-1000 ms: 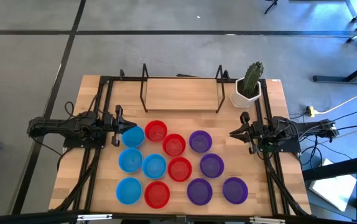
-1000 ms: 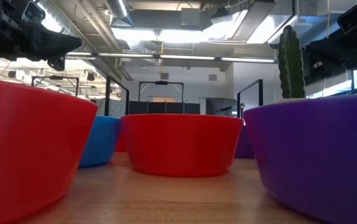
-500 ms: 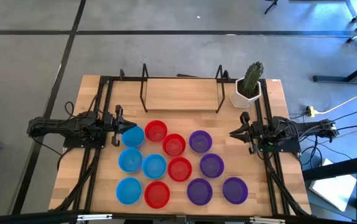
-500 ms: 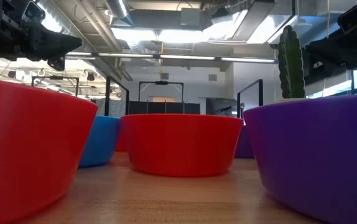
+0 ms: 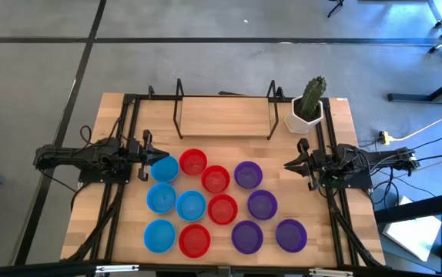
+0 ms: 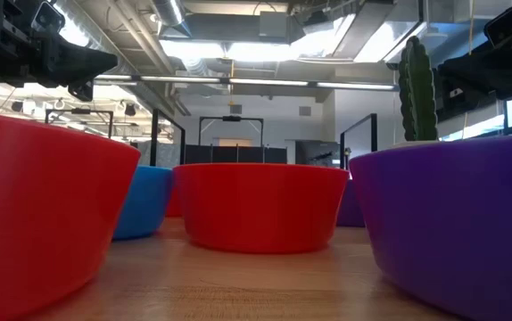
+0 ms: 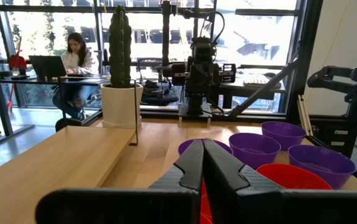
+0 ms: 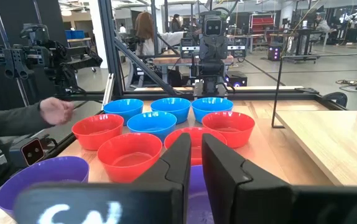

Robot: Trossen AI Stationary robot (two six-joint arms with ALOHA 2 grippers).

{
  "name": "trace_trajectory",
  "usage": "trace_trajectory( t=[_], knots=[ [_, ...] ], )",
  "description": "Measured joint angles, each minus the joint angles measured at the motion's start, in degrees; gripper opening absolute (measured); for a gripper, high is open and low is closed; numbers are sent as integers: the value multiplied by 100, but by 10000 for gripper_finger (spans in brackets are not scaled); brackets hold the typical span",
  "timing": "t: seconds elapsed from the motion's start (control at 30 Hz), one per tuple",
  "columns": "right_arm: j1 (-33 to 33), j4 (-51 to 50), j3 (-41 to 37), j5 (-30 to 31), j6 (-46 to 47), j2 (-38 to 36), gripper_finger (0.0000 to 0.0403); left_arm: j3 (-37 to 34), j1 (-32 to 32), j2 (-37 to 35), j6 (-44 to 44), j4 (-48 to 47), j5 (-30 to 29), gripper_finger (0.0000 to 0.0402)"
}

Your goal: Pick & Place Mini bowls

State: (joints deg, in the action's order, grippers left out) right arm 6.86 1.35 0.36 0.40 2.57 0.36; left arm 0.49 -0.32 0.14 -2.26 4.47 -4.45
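Several mini bowls stand on their bases in a cluster on the wooden table: blue ones at the left, red ones in the middle, purple ones at the right. My left gripper hovers level at the table's left side, above the far blue bowl's edge, shut and holding nothing; its fingers meet. My right gripper hovers level at the right side, right of the far purple bowl. Its fingers are all but together, with a thin slit and nothing in it.
A white pot with a cactus stands at the far right corner. A wooden shelf on a black wire frame spans the far middle. Black frame rails run along both sides. A person's hand shows beyond the table's near edge.
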Motion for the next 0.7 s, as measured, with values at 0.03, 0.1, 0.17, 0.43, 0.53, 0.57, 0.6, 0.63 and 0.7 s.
trace_trajectory(
  t=[0.03, 0.1, 0.17, 0.43, 0.53, 0.57, 0.6, 0.63, 0.7],
  knots=[
    [-1, 2, 1, -2, 0, -2, 42, -2, -2, 0, -1, 0, 0, 8],
    [1, 6, 1, -2, 6, 0, 42, -1, 0, 0, 1, 0, 0, 7],
    [-1, 5, 0, -2, 9, -2, 42, 0, 1, 0, -1, 0, 0, 6],
    [0, 4, 1, -2, 2, -2, 42, 1, 1, 0, 2, 0, 0, 4],
    [1, 4, -1, -2, 2, -2, 42, -2, -2, 0, -1, 2, 0, 4],
    [1, 4, 0, -2, 2, -1, 42, -1, -2, 0, 0, 10, 0, 4],
    [2, 4, 1, -2, 2, -2, 42, 0, 1, 0, 0, 53, 1, 4],
    [0, 10, 0, -2, 2, 0, 42, -1, -1, 0, -1, 115, 0, 4],
    [1, 61, -1, -2, 2, -1, 42, -2, -2, 1, -38, 177, -13, 4]
  ],
)
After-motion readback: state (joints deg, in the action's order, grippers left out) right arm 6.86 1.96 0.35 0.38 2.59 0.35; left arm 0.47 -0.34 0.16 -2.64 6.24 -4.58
